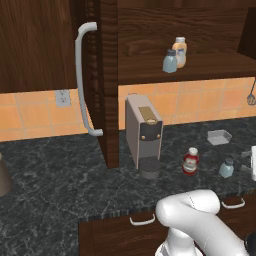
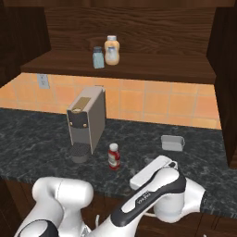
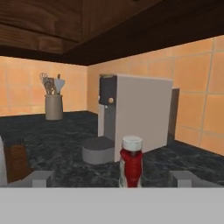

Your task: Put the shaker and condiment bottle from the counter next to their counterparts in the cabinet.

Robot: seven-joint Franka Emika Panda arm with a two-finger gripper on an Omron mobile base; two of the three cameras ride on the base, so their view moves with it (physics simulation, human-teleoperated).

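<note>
The red condiment bottle stands upright on the dark marbled counter, just right of a grey coffee machine and apart from it, with open stone between it and the counter's front edge. In the hand view the bottle sits low and centred, between the two finger tips of the gripper; the jaws stand spread wide, released, with clear room on either side of the bottle and touching nothing. The pale blue-grey shaker stands further right on the counter, near the bottle but well apart from the machine. Behind it, toward the orange tiled wall, lies a small clear rectangular tray.

Above, the dark wooden cabinet is open, its door swung out edge-on with a long curved grey handle. On its shelf the matching shaker and the tan-orange bottle stand close together near the front edge, with bare shelf to both sides. In the right base view the white arm folds low before the counter's edge, above the brown drawers with silver handles. A utensil crock stands far along the counter in the hand view.
</note>
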